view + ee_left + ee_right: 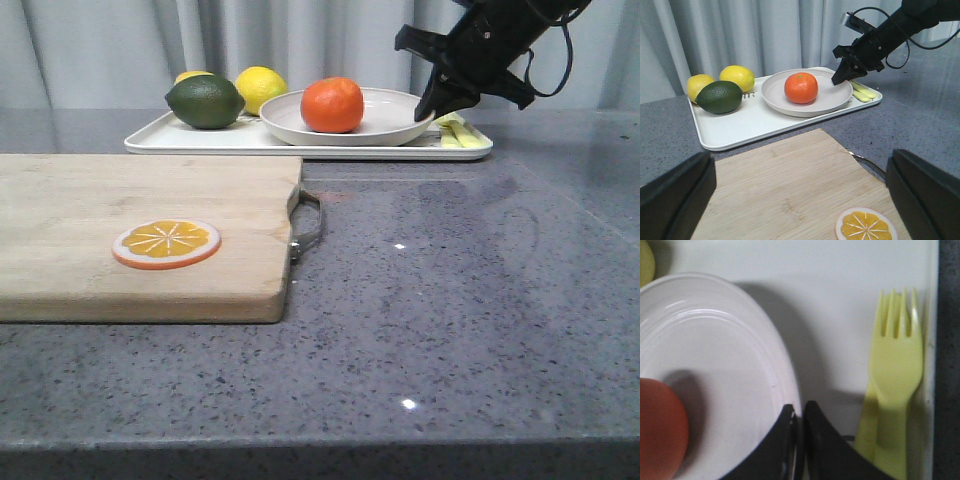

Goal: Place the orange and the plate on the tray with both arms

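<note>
The orange (pixel 331 105) sits in the off-white plate (pixel 390 108), and the plate rests on the white tray (pixel 200 141) at the back of the table. My right gripper (pixel 430 112) is shut on the plate's right rim; in the right wrist view its jaws (pixel 799 412) pinch the rim of the plate (pixel 730 355), with the orange (pixel 660 425) beside them. My left gripper (pixel 801 192) is open and empty above the cutting board, and its view shows the orange (pixel 801 88), plate (pixel 775 95), tray (pixel 750 122) and right gripper (pixel 836 81). The left gripper is out of the front view.
A green lime (pixel 205 102) and two lemons (pixel 260 88) lie on the tray's left end. A yellow-green fork (pixel 895 365) lies at its right end. A wooden cutting board (pixel 100 280) with an orange slice disc (pixel 166 243) fills the front left.
</note>
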Controlling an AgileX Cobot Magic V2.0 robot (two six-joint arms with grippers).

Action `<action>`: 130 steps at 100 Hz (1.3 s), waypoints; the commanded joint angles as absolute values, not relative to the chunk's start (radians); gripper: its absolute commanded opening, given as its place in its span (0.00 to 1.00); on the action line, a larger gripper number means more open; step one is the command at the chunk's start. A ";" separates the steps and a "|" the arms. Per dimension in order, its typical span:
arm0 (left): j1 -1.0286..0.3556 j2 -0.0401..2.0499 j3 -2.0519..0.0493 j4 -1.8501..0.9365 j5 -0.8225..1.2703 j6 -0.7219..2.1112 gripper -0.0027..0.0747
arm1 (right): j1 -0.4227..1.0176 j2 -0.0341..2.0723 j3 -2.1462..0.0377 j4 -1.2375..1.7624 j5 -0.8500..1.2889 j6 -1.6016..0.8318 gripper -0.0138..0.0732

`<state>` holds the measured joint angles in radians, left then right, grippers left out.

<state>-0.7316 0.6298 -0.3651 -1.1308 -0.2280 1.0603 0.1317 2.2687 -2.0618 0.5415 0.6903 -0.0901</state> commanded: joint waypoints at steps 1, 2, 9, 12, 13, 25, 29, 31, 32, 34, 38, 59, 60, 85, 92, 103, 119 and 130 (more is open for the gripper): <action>-0.738 0.626 -0.391 -1.125 -0.263 1.052 0.88 | 0.131 2.203 -2.097 0.569 0.629 -0.099 0.33; -0.738 0.626 -0.391 -1.125 -0.263 1.052 0.88 | 0.131 2.203 -2.097 0.569 0.629 -0.099 0.34; -0.738 0.626 -0.391 -1.125 -0.263 1.052 0.88 | 0.131 2.203 -2.097 0.569 0.629 -0.099 0.42; -0.738 0.626 -0.391 -1.125 -0.263 1.052 0.88 | 0.131 2.203 -2.098 0.569 0.629 -0.099 0.46; -0.738 0.626 -0.391 -1.125 -0.263 1.052 0.88 | 0.131 2.203 -2.098 0.569 0.629 -0.099 0.47; -0.738 0.626 -0.391 -1.125 -0.263 1.052 0.88 | 0.130 2.199 -2.118 0.568 0.631 -0.099 0.62; -0.738 0.626 -0.391 -1.125 -0.263 1.052 0.88 | 0.129 2.192 -2.128 0.562 0.637 -0.099 0.66; -0.738 0.626 -0.391 -1.125 -0.263 1.052 0.88 | 0.129 2.188 -2.133 0.557 0.638 -0.100 0.67; -0.738 0.626 -0.391 -1.125 -0.263 1.052 0.88 | 0.129 2.186 -2.134 0.555 0.638 -0.100 0.68; -0.738 0.626 -0.391 -1.125 -0.263 1.052 0.88 | 0.128 2.180 -2.140 0.548 0.642 -0.100 0.69; -0.738 0.626 -0.391 -1.125 -0.263 1.052 0.88 | 0.128 2.166 -2.149 0.537 0.647 -0.107 0.69; -0.738 0.626 -0.391 -1.125 -0.263 1.052 0.88 | 0.124 2.032 -2.150 0.534 0.671 -0.280 0.68; -0.738 0.626 -0.391 -1.125 -0.263 1.052 0.88 | 0.124 2.027 -2.150 0.534 0.673 -0.285 0.68; -0.738 0.626 -0.391 -1.125 -0.263 1.052 0.88 | 0.124 1.821 -2.136 0.531 0.735 -0.375 0.68; -0.738 0.626 -0.391 -1.125 -0.263 1.052 0.88 | 0.124 1.758 -2.110 0.526 0.738 -0.395 0.68; -0.738 0.626 -0.391 -1.125 -0.263 1.052 0.88 | 0.124 1.638 -2.021 0.503 0.733 -0.413 0.68; -0.738 0.626 -0.391 -1.125 -0.263 1.052 0.88 | 0.124 1.417 -1.771 0.484 0.654 -0.438 0.68; -0.738 0.626 -0.391 -1.125 -0.262 1.052 0.88 | 0.124 1.245 -1.551 0.484 0.548 -0.487 0.68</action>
<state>-0.7316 0.6298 -0.3651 -1.1308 -0.2280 1.0603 0.1317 1.3875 -1.6652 0.4750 0.6872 -0.4423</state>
